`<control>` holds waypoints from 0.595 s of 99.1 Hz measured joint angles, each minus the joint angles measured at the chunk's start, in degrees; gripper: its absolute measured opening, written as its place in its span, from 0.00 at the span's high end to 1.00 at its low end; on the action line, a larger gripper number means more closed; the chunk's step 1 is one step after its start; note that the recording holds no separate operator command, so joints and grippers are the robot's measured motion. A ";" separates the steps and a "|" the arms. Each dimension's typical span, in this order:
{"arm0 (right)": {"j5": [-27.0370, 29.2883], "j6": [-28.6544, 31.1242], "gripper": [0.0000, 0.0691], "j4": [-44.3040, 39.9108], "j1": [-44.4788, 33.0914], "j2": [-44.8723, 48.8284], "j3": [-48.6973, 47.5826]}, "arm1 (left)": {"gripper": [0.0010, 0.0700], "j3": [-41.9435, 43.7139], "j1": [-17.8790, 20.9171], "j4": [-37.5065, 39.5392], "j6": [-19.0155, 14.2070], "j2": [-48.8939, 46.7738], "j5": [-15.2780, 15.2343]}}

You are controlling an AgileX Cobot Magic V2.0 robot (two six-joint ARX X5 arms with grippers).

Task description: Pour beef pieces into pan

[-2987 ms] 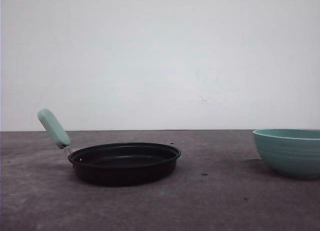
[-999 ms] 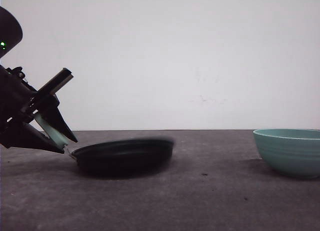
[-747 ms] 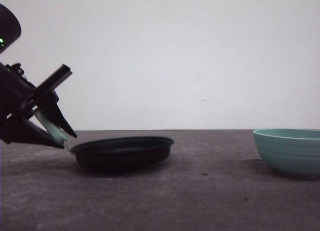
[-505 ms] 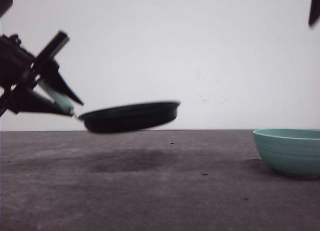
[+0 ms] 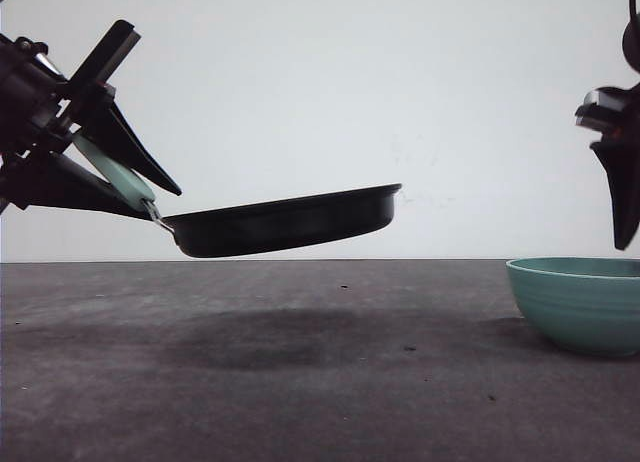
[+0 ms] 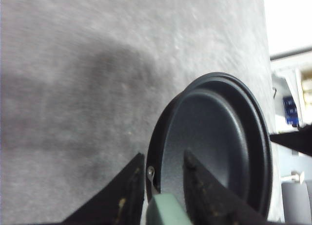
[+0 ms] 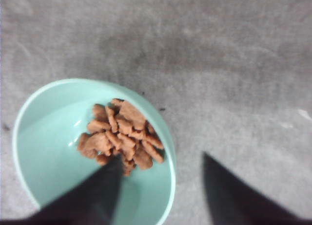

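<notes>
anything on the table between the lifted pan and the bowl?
No: in the front view the grey table between the pan and the teal bowl is bare apart from small specks.

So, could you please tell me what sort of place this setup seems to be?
Probably a lab bench staging a cooking task: bare grey tabletop, blank white wall, a black frying pan and a teal bowl of reddish-brown beef pieces.

Empty black pan [image 5: 285, 222] aloft, tilted; beef pieces [image 7: 122, 135] heaped in bowl [image 7: 44, 137].
</notes>
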 joint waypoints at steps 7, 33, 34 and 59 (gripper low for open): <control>0.15 0.00 0.69 0.74 0.20 0.81 0.00 | 0.85 0.00 -0.31 -0.04 0.37 0.00 0.00; 0.15 0.15 0.79 3.48 0.28 2.69 0.00 | 0.85 0.00 -1.29 -0.11 1.03 0.00 -0.04; 0.15 0.17 0.80 3.50 0.26 2.80 0.00 | 0.85 0.00 -1.38 -0.13 1.07 0.00 -0.07; 0.11 0.17 0.85 3.50 0.26 5.90 0.00 | 0.85 0.00 -2.78 -1.16 1.90 -0.02 -0.68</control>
